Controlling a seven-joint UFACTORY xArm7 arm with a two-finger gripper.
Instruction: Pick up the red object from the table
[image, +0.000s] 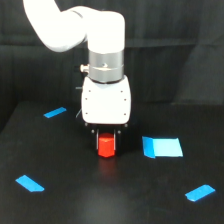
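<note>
The red object (106, 145) is a stubby red-orange block in the middle of the black table (70, 200). My gripper (107, 142) comes straight down over it from the white arm body (106, 100). Its two short black fingers (95, 139) press against the block's left and right sides, so the gripper is shut on it. The top of the block is in view between the fingers. Its bottom edge sits at or just above the table surface, and I cannot tell which.
Several flat blue patches mark the table: a large one (162, 147) just to the exterior view's right of the block, a small one (55, 112) at the back left, one (30, 183) at the front left and one (199, 192) at the front right. A black curtain (175, 50) hangs behind.
</note>
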